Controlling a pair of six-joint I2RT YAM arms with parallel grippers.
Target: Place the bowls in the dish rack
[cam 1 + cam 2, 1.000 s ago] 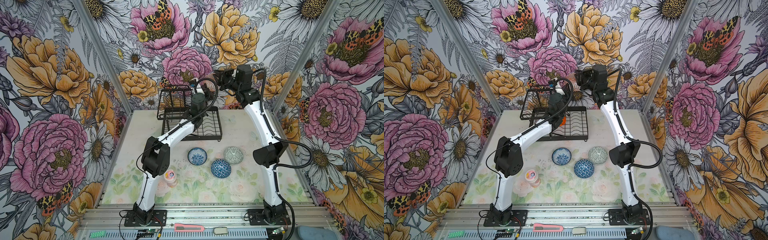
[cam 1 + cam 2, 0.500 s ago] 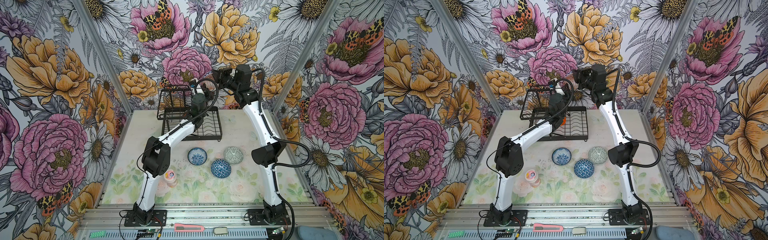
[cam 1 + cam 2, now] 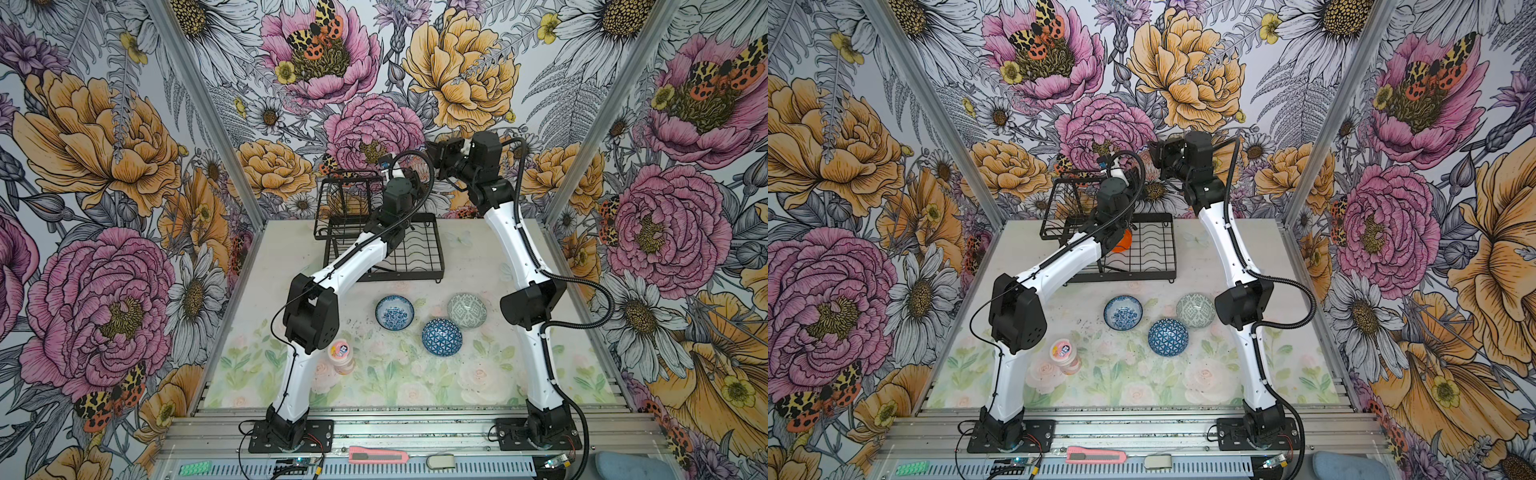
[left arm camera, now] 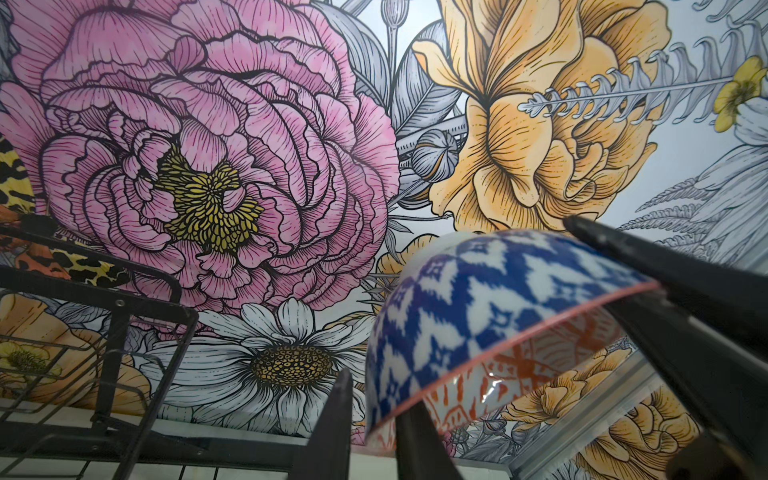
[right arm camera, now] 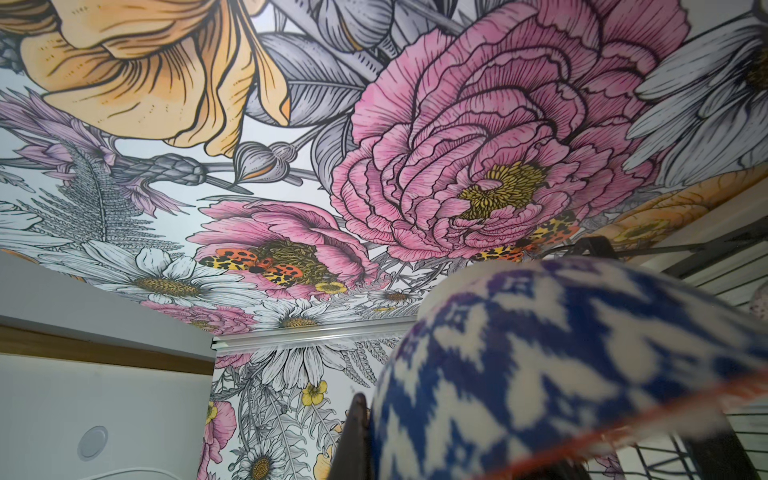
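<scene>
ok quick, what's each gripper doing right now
Left gripper: fingers astride the rim of the blue-and-white bowl; clamped or loose, cannot tell.
Right gripper: shut on the same blue-and-white bowl.

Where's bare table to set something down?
Free: the near mat strip in front of the three bowls; also between dish rack and right arm. Crowded: the bowl cluster, and the jar by the left elbow.

Black wire rack at back, orange-lined bowl tipped on edge at its grid. In front we see 3 clustered: white-blue floral bowl, grey-green bowl, dk-blue triangle bowl. A 5th, blue-white bowl, is blurred.
</scene>
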